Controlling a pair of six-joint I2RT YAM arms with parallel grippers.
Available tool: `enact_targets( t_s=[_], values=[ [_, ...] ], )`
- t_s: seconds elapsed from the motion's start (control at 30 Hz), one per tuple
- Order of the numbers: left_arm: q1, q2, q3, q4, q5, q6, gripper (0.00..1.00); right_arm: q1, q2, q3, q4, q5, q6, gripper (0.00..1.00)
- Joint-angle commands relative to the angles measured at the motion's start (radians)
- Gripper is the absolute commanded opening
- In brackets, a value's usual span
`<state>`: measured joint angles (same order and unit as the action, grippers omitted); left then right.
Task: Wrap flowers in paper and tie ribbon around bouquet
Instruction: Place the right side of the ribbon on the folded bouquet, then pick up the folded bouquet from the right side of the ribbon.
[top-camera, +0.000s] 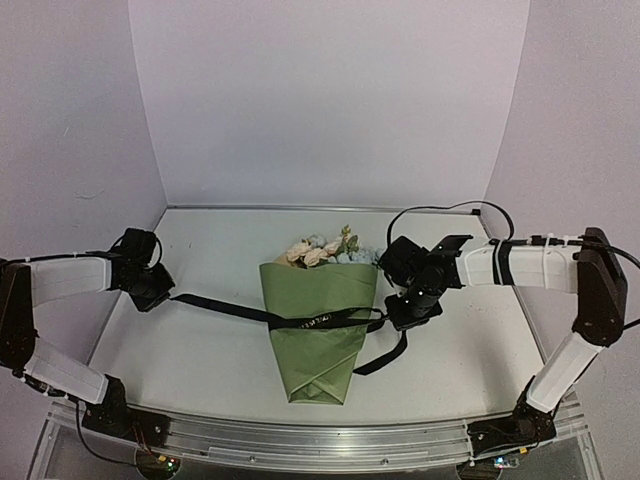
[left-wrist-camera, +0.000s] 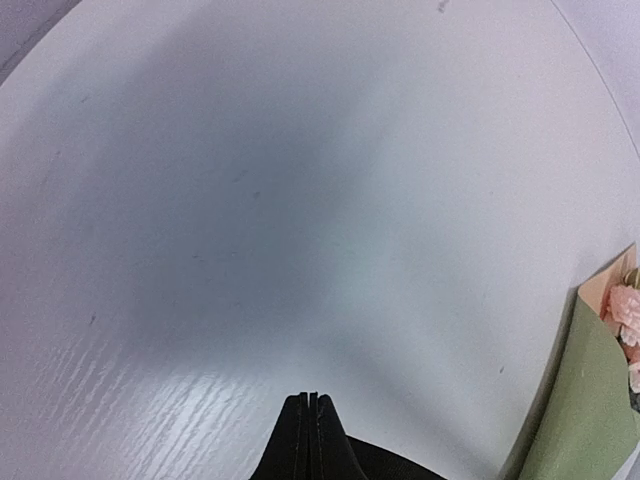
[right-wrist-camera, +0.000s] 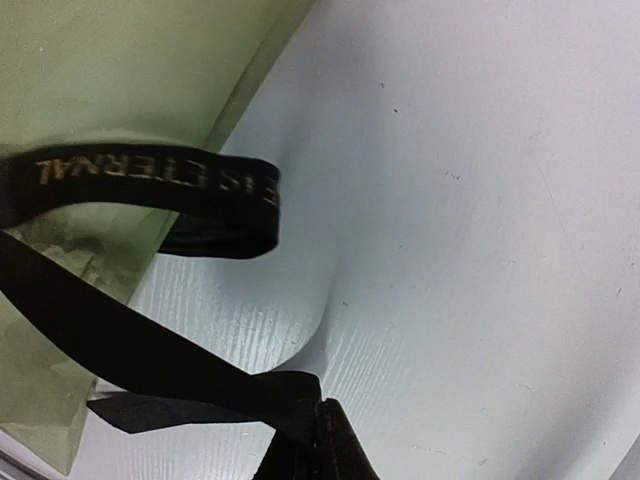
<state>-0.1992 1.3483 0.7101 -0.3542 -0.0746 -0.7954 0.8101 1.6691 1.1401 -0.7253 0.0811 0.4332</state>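
Olive-green paper (top-camera: 315, 362) is wrapped around the flowers (top-camera: 318, 250); the bouquet (top-camera: 320, 288) is laid at the middle of the bench (top-camera: 190, 370). The black ribbon (top-camera: 225, 307) is stretched across it, pinched by the closed left pincer (top-camera: 160, 293) near the left edge and by the closed right pincer (top-camera: 408, 312) beside it.

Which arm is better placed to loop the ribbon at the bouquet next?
Probably right: the right end effector pinches the narrow black lettered ribbon beside the olive-green paper-wrapped bouquet; the left end effector holds its far end.
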Motion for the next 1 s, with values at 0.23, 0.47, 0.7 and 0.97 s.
enact_targets(
  t_s=[0.23, 0.47, 0.7, 0.97],
  values=[
    [0.069, 0.034, -0.084, 0.135, 0.128, -0.132, 0.15, 0.006, 0.047, 0.046, -0.080, -0.023, -0.046, 0.06],
    [0.064, -0.033, -0.089, 0.087, 0.167, -0.238, 0.80, 0.023, 0.038, 0.052, -0.086, -0.039, -0.062, 0.06],
    [-0.213, -0.150, -0.207, 0.291, 0.170, -0.697, 0.89, 0.024, 0.014, 0.036, -0.086, -0.031, -0.075, 0.06],
    [-0.445, 0.069, -0.176, 0.614, 0.087, -0.976, 0.85, 0.024, 0.008, 0.039, -0.084, -0.033, -0.088, 0.06]
  ],
)
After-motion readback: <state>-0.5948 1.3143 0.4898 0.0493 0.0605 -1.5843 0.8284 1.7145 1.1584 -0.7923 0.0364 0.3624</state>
